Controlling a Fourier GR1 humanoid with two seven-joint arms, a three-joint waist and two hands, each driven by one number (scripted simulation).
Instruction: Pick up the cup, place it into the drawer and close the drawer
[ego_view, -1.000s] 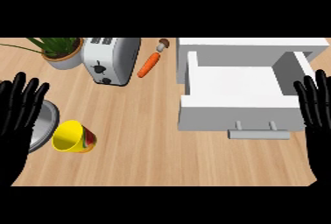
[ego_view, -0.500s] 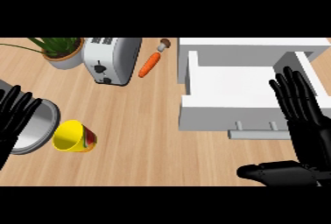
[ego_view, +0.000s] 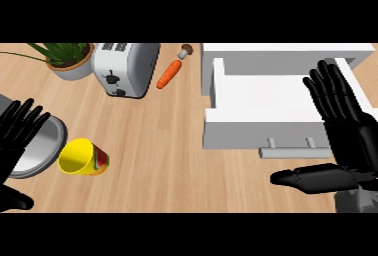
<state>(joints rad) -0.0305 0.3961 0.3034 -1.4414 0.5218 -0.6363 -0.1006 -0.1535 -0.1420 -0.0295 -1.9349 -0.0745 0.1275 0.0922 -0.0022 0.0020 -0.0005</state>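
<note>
Kitchen indicated. Wooden counter (ego_view: 170, 150) seen from above. White toaster (ego_view: 127, 67) placed near back edge, potted green plant (ego_view: 68, 59) just beside it at left. Carrot (ego_view: 170, 74) laid on wood right of toaster. Metal pan (ego_view: 37, 149) seen at left edge, yellow cup (ego_view: 83, 157) beside it. White drawer (ego_view: 269, 107) pulled open, bar handle in front.
</note>
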